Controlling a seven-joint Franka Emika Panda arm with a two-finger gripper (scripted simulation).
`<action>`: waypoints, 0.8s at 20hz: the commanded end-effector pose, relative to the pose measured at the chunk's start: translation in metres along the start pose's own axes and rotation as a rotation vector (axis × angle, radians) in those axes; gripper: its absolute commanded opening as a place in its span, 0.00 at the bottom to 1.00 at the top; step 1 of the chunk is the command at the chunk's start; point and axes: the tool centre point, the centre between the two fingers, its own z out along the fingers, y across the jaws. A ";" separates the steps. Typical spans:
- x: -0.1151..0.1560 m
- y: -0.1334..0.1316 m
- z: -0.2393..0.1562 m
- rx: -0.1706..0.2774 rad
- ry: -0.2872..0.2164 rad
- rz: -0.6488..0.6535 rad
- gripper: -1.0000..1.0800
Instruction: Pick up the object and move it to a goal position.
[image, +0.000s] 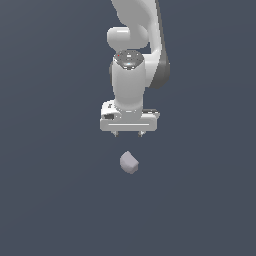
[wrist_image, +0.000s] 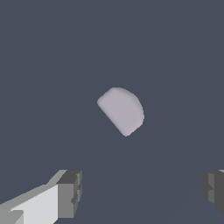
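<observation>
The object (image: 129, 162) is a small pale grey-lilac chunk with one rounded side, lying on the dark floor just below my white gripper (image: 128, 133) in the exterior view. The gripper points down, its two short fingertips spread wide and empty, apart from the object. In the wrist view the object (wrist_image: 121, 110) sits in the middle of the picture, beyond the gripper (wrist_image: 142, 190), whose two grey fingertips (wrist_image: 70, 192) stand far apart with nothing between them.
The dark grey-blue floor (image: 60, 200) fills both views. My white arm (image: 132, 65) rises above the gripper in the exterior view. No goal marker shows.
</observation>
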 end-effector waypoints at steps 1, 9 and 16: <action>0.000 0.000 0.000 0.000 0.000 0.000 0.96; 0.005 -0.002 -0.006 0.008 0.012 -0.012 0.96; 0.007 -0.002 -0.006 0.008 0.012 -0.022 0.96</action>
